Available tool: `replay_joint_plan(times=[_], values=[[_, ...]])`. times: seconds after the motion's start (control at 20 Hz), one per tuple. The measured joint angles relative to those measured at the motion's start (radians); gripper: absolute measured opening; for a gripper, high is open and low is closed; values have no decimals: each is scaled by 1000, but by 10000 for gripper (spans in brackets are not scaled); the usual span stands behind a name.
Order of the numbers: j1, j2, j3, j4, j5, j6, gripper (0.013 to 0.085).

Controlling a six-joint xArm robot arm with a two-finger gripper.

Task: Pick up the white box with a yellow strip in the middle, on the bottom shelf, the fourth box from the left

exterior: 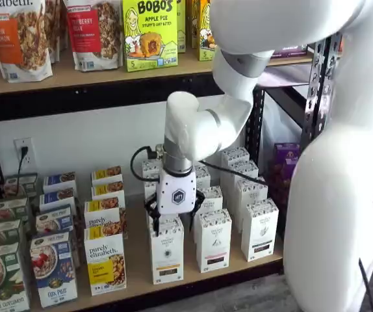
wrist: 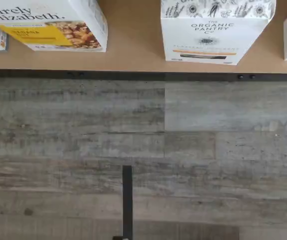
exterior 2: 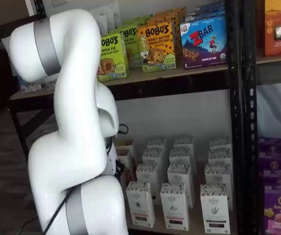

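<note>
The white box stands upright at the bottom shelf's front edge, just right of the granola box. The released jaws are poised above it. A light, stiff, crushable carton is judged; its narrow sides should be gripped near the top.

We see the bottom shelf, a light-wood board with a black front edge, carrying rows of cartons. The white box stands at its near edge, right of a purely elizabeth box.
</note>
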Motion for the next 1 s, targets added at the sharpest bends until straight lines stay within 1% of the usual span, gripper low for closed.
replay_joint_plan(times=[0.1, 0.45, 0.9, 1.0], values=[[-2, 28, -15, 2, -9, -5, 850], [-9, 142, -84, 33, -57, -43, 850], [-28, 278, -198, 37, -67, -66, 850], [-30, 300, -215, 60, -75, -91, 850]])
